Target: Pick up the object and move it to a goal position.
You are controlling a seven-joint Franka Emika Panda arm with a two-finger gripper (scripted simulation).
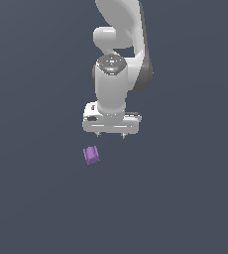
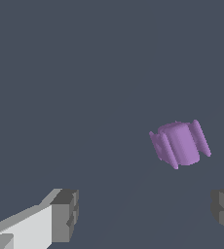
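Observation:
The object point(image 1: 91, 155) is a small purple blocky piece with ridged sides, lying on the dark grey floor. It also shows in the wrist view point(image 2: 180, 144). My white gripper point(image 1: 111, 134) hangs above it and a little toward the exterior view's right, with a gap between them. The jaws stand wide apart and hold nothing. In the wrist view the two grey fingertips point(image 2: 65, 215) sit at the picture's edges, and the gripper point(image 2: 145, 211) is clear of the purple piece.
The dark grey floor point(image 1: 185, 198) spreads flat in all directions. The white arm point(image 1: 121, 49) rises behind the gripper.

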